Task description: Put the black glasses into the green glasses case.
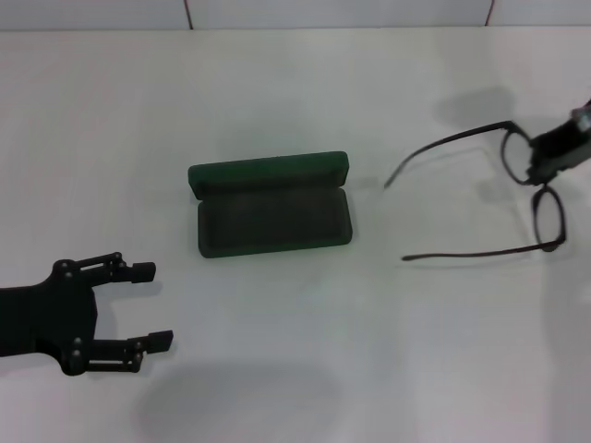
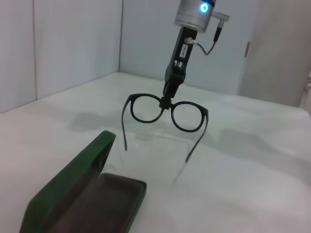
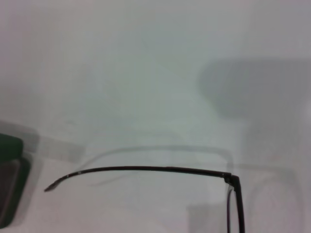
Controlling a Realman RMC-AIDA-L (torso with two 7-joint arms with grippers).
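Observation:
The green glasses case (image 1: 271, 205) lies open in the middle of the white table, lid raised at the far side, felt lining up; it also shows in the left wrist view (image 2: 82, 199) and at the edge of the right wrist view (image 3: 8, 160). My right gripper (image 1: 540, 164) is shut on the bridge of the black glasses (image 1: 517, 189) and holds them in the air right of the case, temple arms pointing toward the case. The left wrist view shows the black glasses (image 2: 167, 109) hanging from the right gripper (image 2: 167, 97). My left gripper (image 1: 148, 305) is open and empty, front left of the case.
The white table (image 1: 295, 369) runs to a pale wall at the back (image 1: 323, 11). One temple arm (image 3: 146, 170) shows in the right wrist view above the table. Nothing else stands on the table.

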